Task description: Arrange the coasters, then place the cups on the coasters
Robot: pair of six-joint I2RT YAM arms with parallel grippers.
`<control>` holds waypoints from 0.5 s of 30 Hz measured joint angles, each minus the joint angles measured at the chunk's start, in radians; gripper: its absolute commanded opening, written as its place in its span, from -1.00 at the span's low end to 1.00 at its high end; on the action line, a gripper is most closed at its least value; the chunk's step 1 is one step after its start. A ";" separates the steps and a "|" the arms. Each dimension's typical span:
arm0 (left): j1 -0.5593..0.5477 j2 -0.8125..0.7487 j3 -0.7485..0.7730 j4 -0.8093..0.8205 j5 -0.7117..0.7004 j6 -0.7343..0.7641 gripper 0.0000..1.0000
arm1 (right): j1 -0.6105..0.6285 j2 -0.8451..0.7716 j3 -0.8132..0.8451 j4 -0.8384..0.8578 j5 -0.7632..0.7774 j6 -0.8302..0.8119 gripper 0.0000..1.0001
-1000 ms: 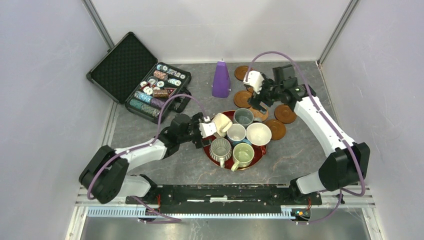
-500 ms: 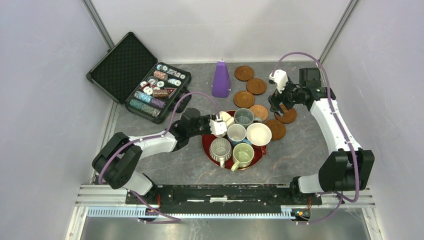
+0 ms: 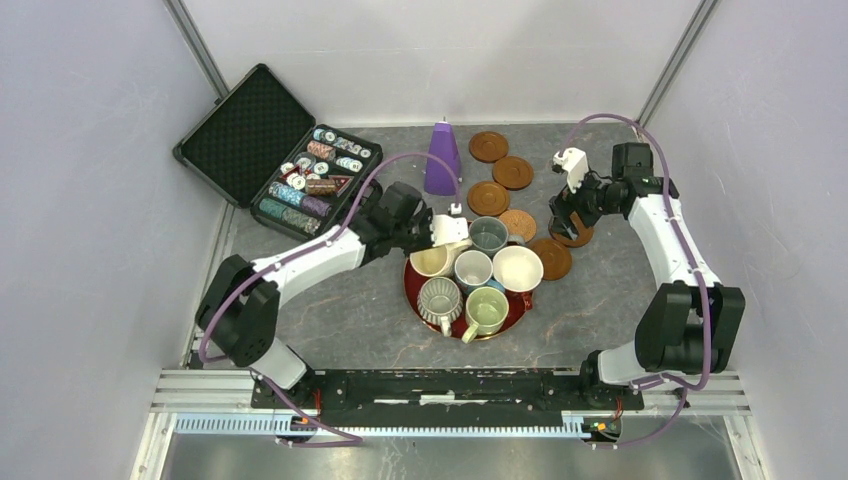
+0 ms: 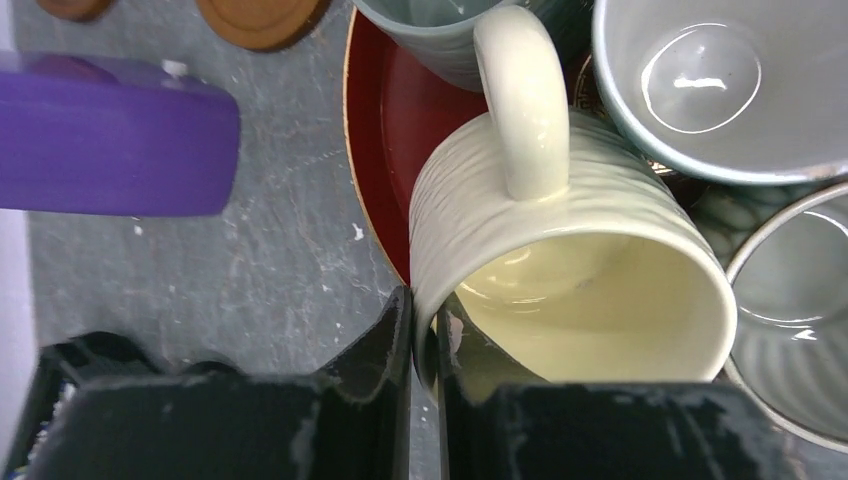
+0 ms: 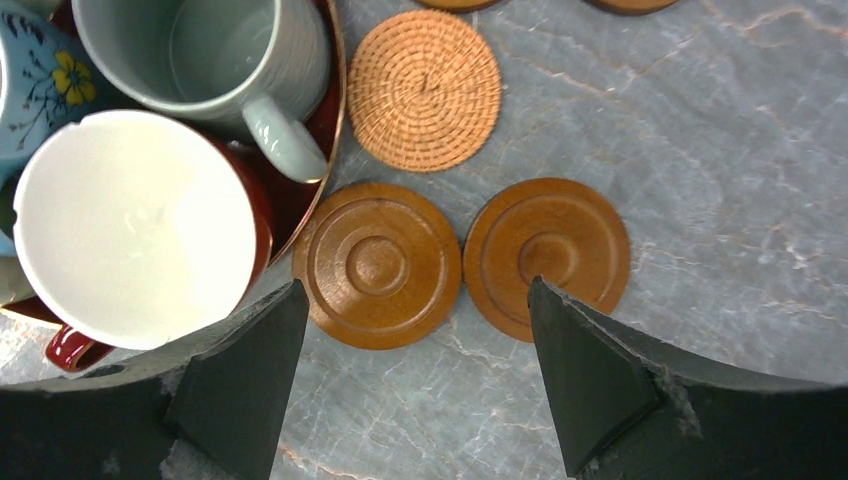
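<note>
We see coasters (image 5: pixel 377 264) beside the red tray (image 4: pixel 385 130), cups (image 3: pixel 518 268) seemingly all aboard; left hand (image 4: pixel 425 310) clamps cream cup (image 4: pixel 480 200), right hand (image 5: pixel 415 290) apart.

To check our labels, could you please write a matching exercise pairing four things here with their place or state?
Things: 1 cream mug; 2 woven coaster; 3 purple cone; 4 right hand.
States: A open over brown coasters; B tilted, rim pinched by left hand; C upright beyond the red tray; D flat beside the tray.
Pairs: 1-B; 2-D; 3-C; 4-A.
</note>
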 measured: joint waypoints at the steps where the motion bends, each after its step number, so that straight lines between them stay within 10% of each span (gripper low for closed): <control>1: 0.000 0.021 0.051 -0.069 -0.004 -0.019 -0.95 | 0.000 0.000 -0.010 -0.005 -0.005 -0.011 0.72; 11: 0.001 0.294 0.412 -0.487 -0.080 -0.239 -0.93 | 0.000 0.001 -0.159 -0.025 -0.050 -0.147 0.65; 15: 0.002 0.330 0.459 -0.534 -0.097 -0.336 -0.49 | -0.001 -0.016 -0.247 -0.016 -0.081 -0.239 0.60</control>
